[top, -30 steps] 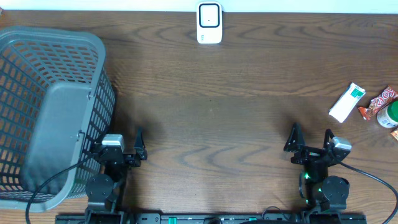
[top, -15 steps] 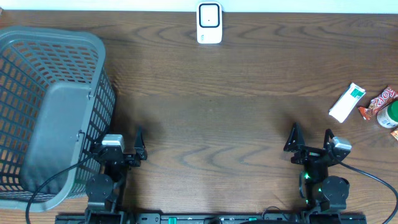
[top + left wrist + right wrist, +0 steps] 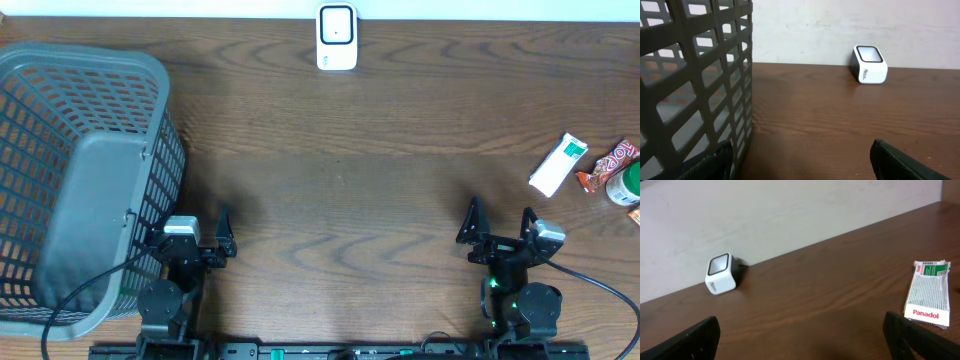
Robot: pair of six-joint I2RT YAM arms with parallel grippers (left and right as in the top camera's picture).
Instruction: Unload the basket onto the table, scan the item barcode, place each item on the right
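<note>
**Plainly a job for the right arm**

Nearest the bases, both pairs of jaws stood wide apart and held nothing. The left gripper point(image 3: 187, 228) sat just beside the grey basket point(image 3: 160, 130), and the right gripper point(image 3: 500, 212) sat over bare wood. The Panadol box point(image 3: 557, 165), probably the item to scan, lay flat farther out and to the right of the right jaws. Its long axis slanted from near-left to far-right, and a snack wrapper point(image 3: 612, 160) lay just to its right. The table point(image 3: 340, 180) was dark, smooth wood grain. At its far edge, against a pale wall, stood the scanner point(image 3: 337, 37).
</note>
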